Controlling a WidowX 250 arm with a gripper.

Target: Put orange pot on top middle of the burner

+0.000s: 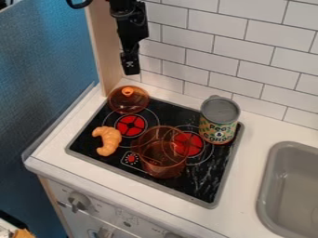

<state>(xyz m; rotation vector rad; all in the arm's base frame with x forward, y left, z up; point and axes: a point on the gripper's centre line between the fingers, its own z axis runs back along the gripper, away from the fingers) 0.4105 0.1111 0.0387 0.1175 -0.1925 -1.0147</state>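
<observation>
Hanging downward, gripper (130,69); jaws' opening can't be told, nothing visibly held. Lid (129,104) below jaws in view, orange pot (162,160) farther, toward camera.

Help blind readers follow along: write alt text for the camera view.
Translucent orange pot near the front of a black stovetop; round translucent orange lid and curved orange croissant left, grey-lidded cylindrical can right, black robot claw above.
</observation>
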